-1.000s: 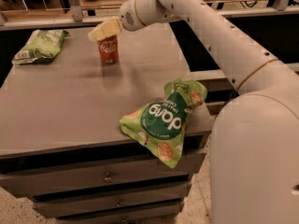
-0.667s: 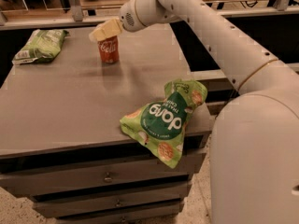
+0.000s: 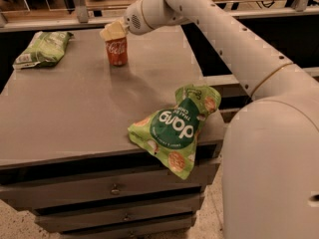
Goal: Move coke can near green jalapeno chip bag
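Note:
The coke can (image 3: pixel 116 52) is a small red can with white script, standing upright on the grey table (image 3: pixel 75 108) towards the back middle. My gripper (image 3: pixel 113 31) is right at the can's top, reaching in from the right on the white arm (image 3: pixel 209 19), and it hides the can's silver top. The green jalapeno chip bag (image 3: pixel 44 49) is a flattish pale green bag with a white end strip, lying at the table's back left corner, well to the left of the can.
A larger bright green chip bag (image 3: pixel 177 128) with a dark green circle and white letters lies at the table's front right edge, partly overhanging. Drawers (image 3: pixel 114 188) sit below the tabletop. The thick upper part of my white arm is at the right.

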You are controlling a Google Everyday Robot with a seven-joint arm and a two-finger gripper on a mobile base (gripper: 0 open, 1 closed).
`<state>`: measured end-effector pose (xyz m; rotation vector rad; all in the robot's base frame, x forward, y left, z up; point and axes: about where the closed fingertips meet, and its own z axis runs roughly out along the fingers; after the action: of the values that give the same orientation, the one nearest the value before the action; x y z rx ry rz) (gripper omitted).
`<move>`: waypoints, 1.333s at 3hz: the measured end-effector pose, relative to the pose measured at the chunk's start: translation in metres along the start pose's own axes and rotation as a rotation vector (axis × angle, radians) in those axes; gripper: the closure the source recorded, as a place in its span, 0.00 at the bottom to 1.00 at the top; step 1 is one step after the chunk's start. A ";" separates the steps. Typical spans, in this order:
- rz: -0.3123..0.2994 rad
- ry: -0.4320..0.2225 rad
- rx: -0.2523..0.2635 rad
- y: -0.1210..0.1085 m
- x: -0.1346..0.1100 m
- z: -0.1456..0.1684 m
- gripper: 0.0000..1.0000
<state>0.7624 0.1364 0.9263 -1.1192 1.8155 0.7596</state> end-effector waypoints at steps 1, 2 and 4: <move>-0.004 -0.007 -0.011 0.001 -0.002 0.006 0.89; -0.023 -0.050 -0.044 0.001 -0.016 0.020 1.00; -0.116 -0.082 -0.047 -0.008 -0.078 0.038 1.00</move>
<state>0.8009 0.1948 0.9778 -1.1960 1.6575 0.7714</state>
